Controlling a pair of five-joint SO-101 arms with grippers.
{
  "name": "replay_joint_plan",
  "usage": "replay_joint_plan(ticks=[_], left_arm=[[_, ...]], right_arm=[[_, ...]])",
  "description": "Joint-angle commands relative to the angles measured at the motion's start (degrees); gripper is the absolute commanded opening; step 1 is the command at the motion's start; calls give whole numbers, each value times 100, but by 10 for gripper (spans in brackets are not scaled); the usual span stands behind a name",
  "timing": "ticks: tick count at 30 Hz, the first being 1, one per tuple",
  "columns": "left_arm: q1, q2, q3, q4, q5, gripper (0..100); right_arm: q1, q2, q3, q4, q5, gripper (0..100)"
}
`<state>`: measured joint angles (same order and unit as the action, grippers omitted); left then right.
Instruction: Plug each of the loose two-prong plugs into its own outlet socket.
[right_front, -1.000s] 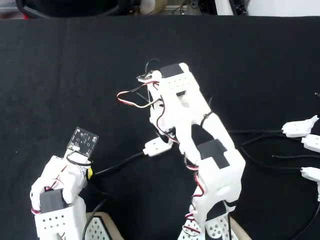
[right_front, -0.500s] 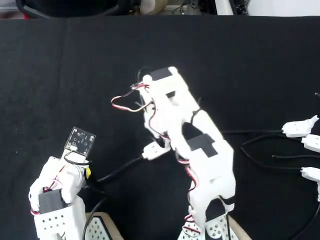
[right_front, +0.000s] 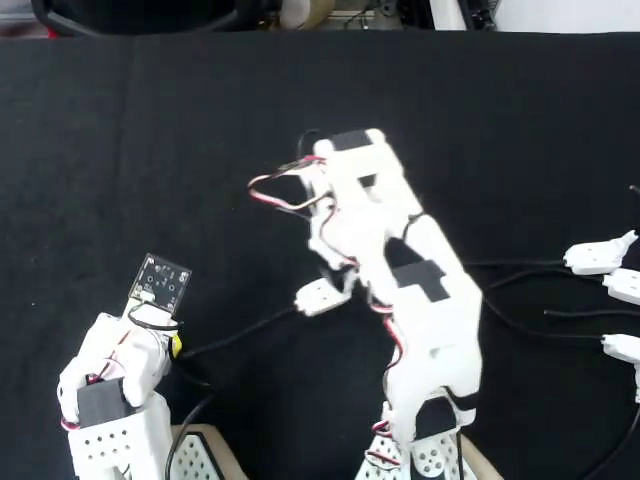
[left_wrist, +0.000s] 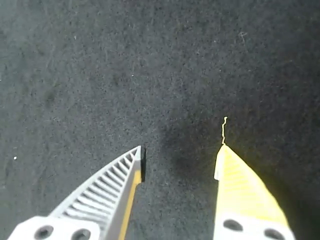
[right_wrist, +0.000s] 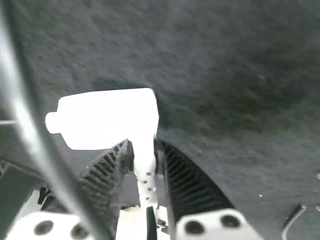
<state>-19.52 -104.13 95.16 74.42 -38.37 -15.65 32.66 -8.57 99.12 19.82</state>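
My right gripper is shut on the prongs of a white two-prong plug, whose body sticks out past the fingertips just above the black cloth. From above, this plug sits near the table's middle at the tip of the right arm. Its black cable trails toward the lower left. My left gripper is open over bare cloth with nothing between its fingers. The left arm is folded at the lower left.
Three more white plug-like pieces with black cables lie at the right edge. The black cloth covers the whole table. Loose red and white wires hang off the right arm.
The right arm swung slightly left, then back right, carrying the plug a little to the right. The left arm stayed almost still.
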Motion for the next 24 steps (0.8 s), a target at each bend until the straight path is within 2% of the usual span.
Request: replay_joint_plan(ticks=[1,4,15,24], left_arm=[[-48,-18,-145,18,-70,238],[-48,-18,-145,44,-273,238],[-48,-18,-136,35,-273,238],[-48,-18,-136,26,-273,238]], right_arm=[[1020,-13,268,202,563,12],[1714,-13,242,202,949,12],[4149,-778,31,185,2453,12],[5442,-875,-1068,193,3103,12]])
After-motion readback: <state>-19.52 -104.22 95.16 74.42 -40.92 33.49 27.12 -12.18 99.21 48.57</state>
